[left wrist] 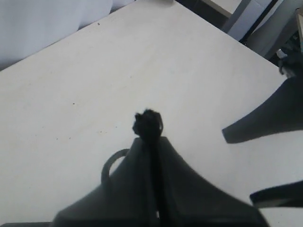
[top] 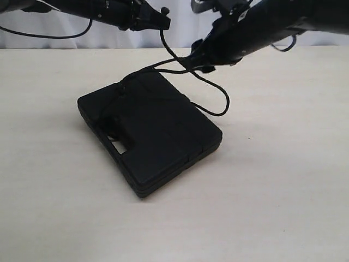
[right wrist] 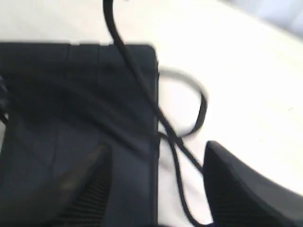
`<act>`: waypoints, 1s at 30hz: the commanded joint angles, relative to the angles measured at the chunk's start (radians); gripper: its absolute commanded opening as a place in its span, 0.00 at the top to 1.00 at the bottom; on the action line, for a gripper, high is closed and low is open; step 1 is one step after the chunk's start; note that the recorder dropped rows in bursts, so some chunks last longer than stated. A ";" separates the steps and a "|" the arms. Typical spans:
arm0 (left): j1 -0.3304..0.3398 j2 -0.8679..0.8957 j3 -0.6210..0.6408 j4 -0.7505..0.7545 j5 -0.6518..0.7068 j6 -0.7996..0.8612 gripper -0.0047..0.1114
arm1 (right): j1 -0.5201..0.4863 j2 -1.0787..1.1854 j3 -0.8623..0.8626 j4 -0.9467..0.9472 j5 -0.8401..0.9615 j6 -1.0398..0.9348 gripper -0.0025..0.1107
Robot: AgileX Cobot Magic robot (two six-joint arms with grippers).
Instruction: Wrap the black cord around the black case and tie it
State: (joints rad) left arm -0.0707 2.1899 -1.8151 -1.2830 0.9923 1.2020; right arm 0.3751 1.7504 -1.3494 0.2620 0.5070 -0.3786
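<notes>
The black case (top: pixel 150 131) lies flat on the table, handle slot toward the front left. The black cord (top: pixel 166 46) crosses the case's far corner, rises to my left gripper (top: pixel 162 19) and loops on the table to the right of the case. My left gripper (left wrist: pixel 152 142) is shut on the cord, whose knotted tip (left wrist: pixel 148 122) pokes out past the fingertips. Above the case's far right edge (right wrist: pixel 71 118), my right gripper (right wrist: pixel 156 149) is open. A strand of cord (right wrist: pixel 137 80) runs between its fingers without being gripped.
The pale table (top: pixel 283 180) stretches bare on both sides and in front of the case. A white curtain (top: pixel 180 33) hangs behind the table's far edge. Both arms hover over the back of the table, close together.
</notes>
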 commanded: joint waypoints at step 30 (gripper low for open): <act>-0.169 -0.064 -0.005 -0.082 -0.226 0.000 0.96 | -0.236 0.139 -0.137 0.513 0.313 -0.818 0.69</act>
State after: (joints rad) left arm -0.2289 2.1374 -1.8151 -1.3510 0.7790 1.2020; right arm 0.1191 1.8541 -1.4802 0.7112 0.8622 -1.0753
